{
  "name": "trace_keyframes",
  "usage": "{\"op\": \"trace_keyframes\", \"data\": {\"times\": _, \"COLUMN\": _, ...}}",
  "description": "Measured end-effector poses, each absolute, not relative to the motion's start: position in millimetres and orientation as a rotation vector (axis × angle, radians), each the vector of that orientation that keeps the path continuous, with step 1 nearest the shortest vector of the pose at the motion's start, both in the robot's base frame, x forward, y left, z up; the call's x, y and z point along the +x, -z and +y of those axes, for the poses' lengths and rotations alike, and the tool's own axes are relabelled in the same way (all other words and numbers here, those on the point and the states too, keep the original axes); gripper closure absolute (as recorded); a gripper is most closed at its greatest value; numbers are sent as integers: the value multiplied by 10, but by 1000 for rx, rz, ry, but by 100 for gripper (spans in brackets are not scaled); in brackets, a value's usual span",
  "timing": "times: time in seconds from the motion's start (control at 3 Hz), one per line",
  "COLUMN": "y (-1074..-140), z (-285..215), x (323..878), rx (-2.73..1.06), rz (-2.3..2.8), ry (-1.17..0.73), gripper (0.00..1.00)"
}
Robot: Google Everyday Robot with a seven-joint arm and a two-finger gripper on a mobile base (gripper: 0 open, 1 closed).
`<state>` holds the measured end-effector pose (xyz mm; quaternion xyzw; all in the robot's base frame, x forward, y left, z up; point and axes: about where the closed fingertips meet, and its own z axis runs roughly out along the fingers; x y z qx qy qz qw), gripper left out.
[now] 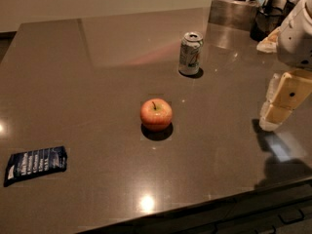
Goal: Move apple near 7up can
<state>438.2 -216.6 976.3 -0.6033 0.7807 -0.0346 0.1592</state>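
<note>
The red-orange apple [156,114] with a short dark stem sits upright near the middle of the brown countertop [87,82]. The silver-white 7up can [189,53] with green and red markings stands upright behind it and a little to the right, clearly apart from it. My gripper [271,120], cream-coloured, hangs at the right edge of the view above the counter. It is well to the right of the apple, touches nothing and holds nothing.
A flat dark blue packet [35,165] lies near the front left of the counter. At the back right stand a metal box [233,11] and dark containers [265,21]. The counter's front edge [204,204] runs along the bottom.
</note>
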Motion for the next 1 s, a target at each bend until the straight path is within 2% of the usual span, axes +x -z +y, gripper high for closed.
{"op": "trace_keyframes", "data": {"times": 0.67, "y": -9765, "z": -2117, "x": 4384, "rx": -1730, "rz": 2223, "ry": 82, "gripper": 0}}
{"op": "trace_keyframes", "data": {"times": 1.0, "y": -9620, "z": -1708, "x": 4367, "rx": -1783, "rz": 2161, "ry": -41, "gripper": 0}}
